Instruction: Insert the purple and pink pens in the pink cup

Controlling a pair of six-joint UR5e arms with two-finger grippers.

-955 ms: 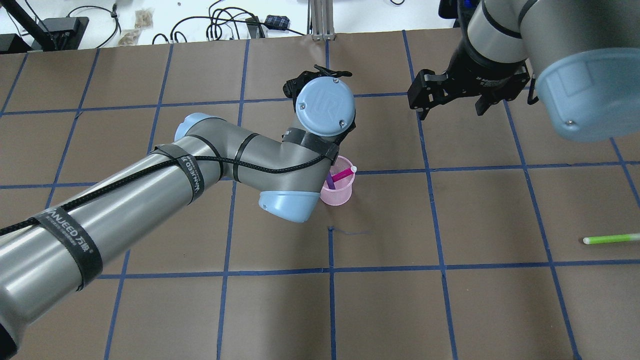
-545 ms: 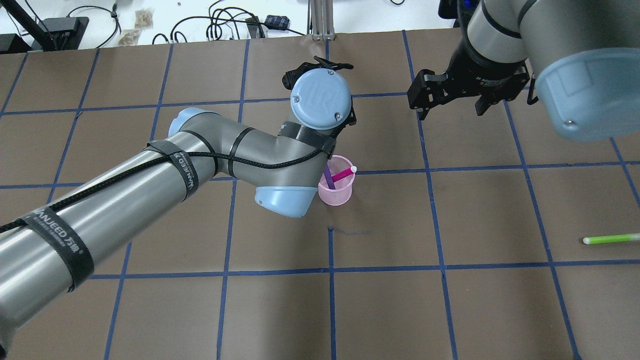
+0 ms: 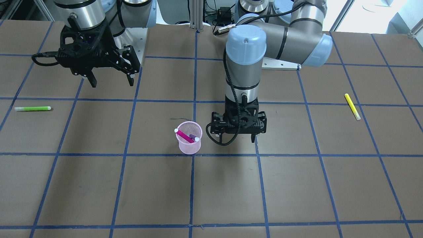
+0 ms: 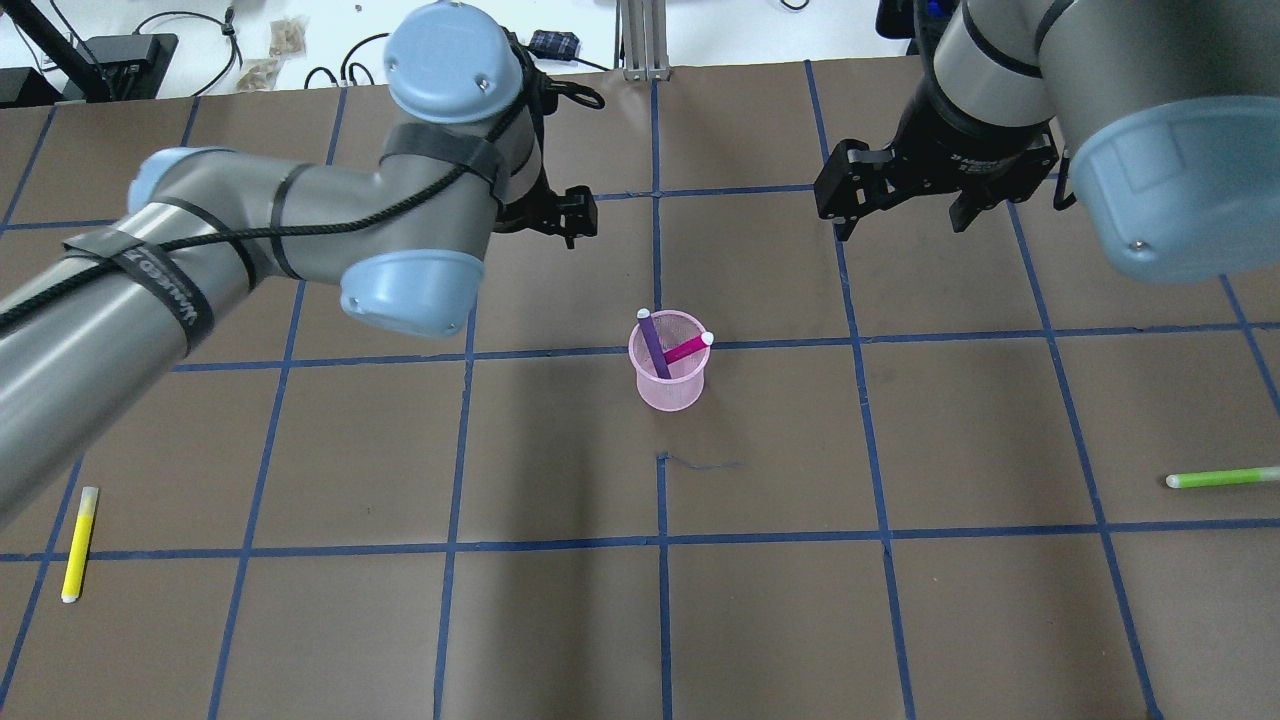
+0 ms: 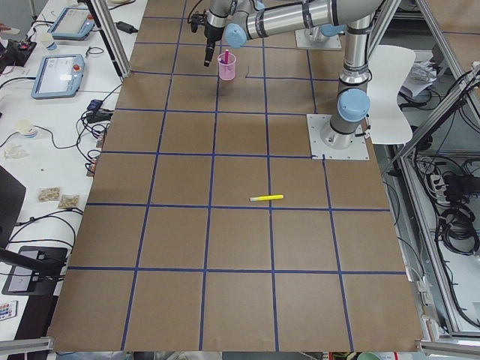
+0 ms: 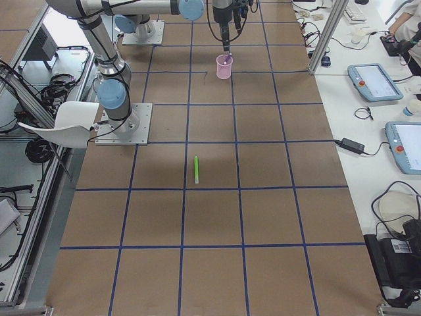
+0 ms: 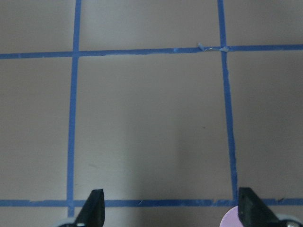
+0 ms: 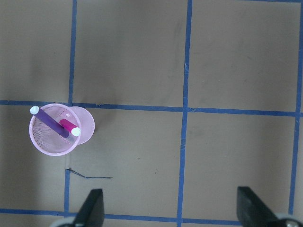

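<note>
Pink cup [image 4: 668,388] stands upright near the middle of the table [image 4: 900,610], and you can see from overhead that both pens are in it. It is a translucent mesh cup, a little wider at the rim than at the base. Read that view from its left side across. A yellow pen [image 4: 78,543] lies flat near the table's left edge, well apart from everything. The left gripper [image 3: 235,137] hangs above the table near the cup, not touching it, jaws spread wide with nothing between them. Inside the cup the purple pen [image 4: 654,345] leans to the left rim and the pink pen [image 4: 686,349] to the right rim. They cross low down, each with its white tip up. Further right, the right gripper [image 4: 900,218] hovers well apart from the cup, likewise wide and empty. A green pen [image 4: 1222,478] lies flat near the right edge
</note>
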